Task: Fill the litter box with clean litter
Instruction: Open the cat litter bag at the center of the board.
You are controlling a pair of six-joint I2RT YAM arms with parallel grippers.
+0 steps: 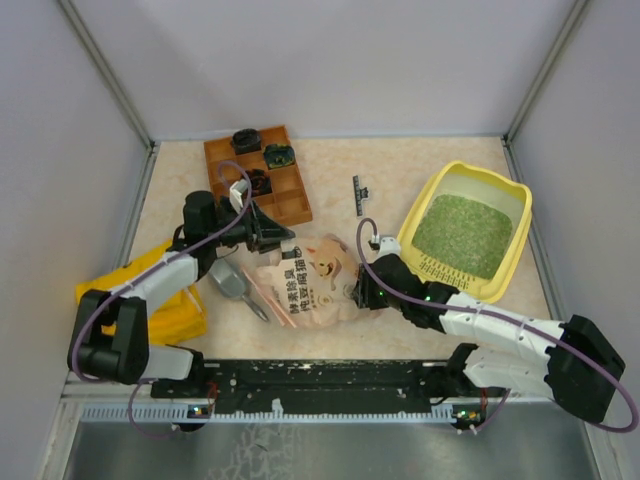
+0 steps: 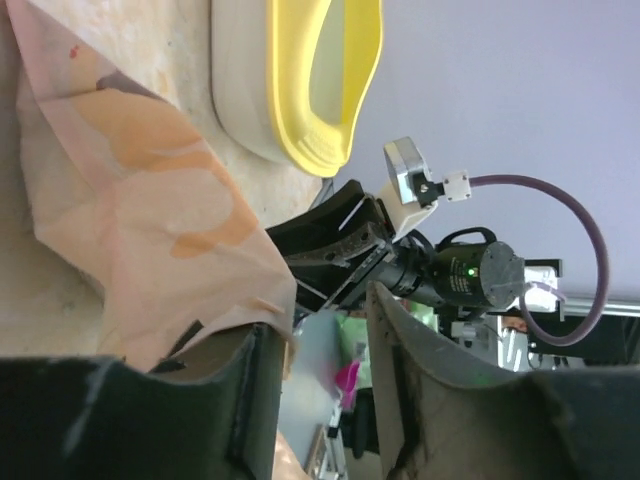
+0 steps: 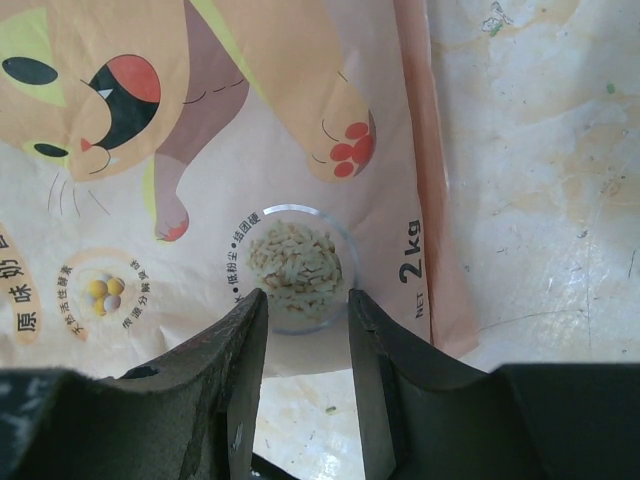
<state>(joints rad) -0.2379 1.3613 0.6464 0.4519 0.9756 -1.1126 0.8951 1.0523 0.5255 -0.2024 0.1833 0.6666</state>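
Observation:
The yellow litter box [image 1: 508, 262] stands at the right, and green clean litter [image 1: 468, 233] covers its floor. A pink pouch with a cartoon cat [image 1: 310, 277] is in the middle of the table, its upper left part raised. My left gripper [image 1: 283, 240] is open at the pouch's upper left corner. In the left wrist view the pouch's edge [image 2: 160, 230] rests against one finger [image 2: 235, 400], and the gap at the left gripper [image 2: 322, 320] holds nothing. My right gripper [image 3: 308, 300] is open over the pouch's lower right edge [image 3: 300, 345], straddling a round window of pale pellets [image 3: 293, 262].
A grey scoop [image 1: 232, 284] lies left of the pouch. A brown wooden compartment tray [image 1: 258, 177] stands at the back left, with a thin black strip [image 1: 358, 193] to its right. A yellow cloth bag [image 1: 168, 316] sits under the left arm. The litter box rim [image 2: 330, 90] shows beyond the pouch.

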